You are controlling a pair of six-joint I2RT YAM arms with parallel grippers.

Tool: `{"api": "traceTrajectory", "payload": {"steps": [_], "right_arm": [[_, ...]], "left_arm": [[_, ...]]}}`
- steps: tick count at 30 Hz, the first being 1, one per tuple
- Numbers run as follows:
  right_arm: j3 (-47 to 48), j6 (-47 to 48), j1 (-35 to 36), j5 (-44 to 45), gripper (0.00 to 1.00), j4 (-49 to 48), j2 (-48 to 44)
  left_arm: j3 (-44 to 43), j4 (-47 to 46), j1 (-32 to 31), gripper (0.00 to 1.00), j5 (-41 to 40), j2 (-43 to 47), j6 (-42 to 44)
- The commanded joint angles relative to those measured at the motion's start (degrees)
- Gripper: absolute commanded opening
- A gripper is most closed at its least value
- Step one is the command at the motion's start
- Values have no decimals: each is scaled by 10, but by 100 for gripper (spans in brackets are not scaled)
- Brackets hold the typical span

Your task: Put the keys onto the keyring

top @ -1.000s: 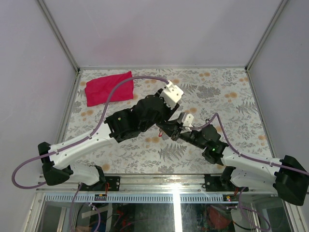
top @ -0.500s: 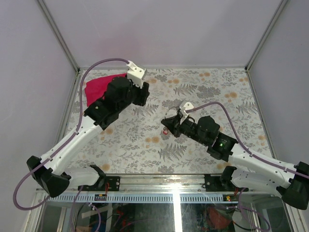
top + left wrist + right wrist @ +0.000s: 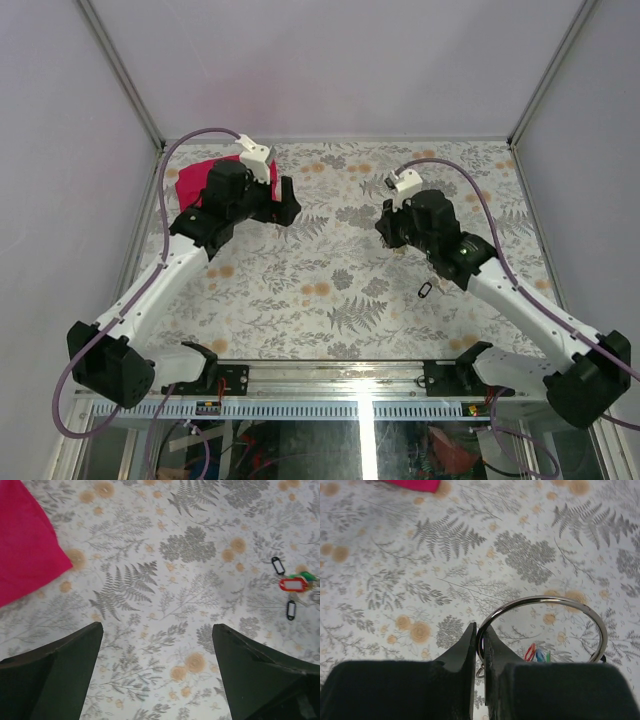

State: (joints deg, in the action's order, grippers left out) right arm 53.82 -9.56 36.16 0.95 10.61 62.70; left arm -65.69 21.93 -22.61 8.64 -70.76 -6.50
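We cannot read any words, numbers or signs here. The keys [image 3: 294, 584] are too small for us to read anything.

Robot lab test cell, not a home or shop. The table [image 3: 330, 300], under a fern-print cover, is boxed in by plain pale panels [image 3: 330, 70] on aluminium frame posts [image 3: 118, 70] at its far and side edges. Two white-and-black robot arms, left [image 3: 150, 292] and right [image 3: 530, 308], are bolted at the table's near edge, with purple cables [image 3: 164, 205] looping off their wrists. A slotted cable duct [image 3: 300, 409] runs along that near edge. Below it is loose wiring [image 3: 450, 450], probably control electronics, too dim to be sure. Over the table the right gripper [image 3: 480, 630] pinches a steel keyring [image 3: 540, 598].
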Motion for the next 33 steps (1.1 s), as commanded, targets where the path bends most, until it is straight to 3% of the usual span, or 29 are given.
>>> {"api": "traceTrajectory", "payload": {"steps": [1,5,9,18,22,28,33], "right_arm": [[39,-35,-56,4,4,15,53],[45,-66,-119,-9,4,-6,119],[74,-85,-158,41,5,-1,183],[163,-98,-274,38,5,-19,319],[224,-98,-306,35,5,-12,390],[310,-110,-355,-1,5,0,507],[370,-108,-369,-4,20,17,583]], "left_arm": [[10,-6,3,99,36,-13,-28],[17,-12,3,100,15,-27,-62],[21,-15,3,100,-71,-36,-129],[83,-94,3,100,-141,-1,-136],[123,-148,4,100,-134,39,-145],[115,-133,4,100,-155,42,-125],[119,-130,5,100,-160,44,-120]]}}
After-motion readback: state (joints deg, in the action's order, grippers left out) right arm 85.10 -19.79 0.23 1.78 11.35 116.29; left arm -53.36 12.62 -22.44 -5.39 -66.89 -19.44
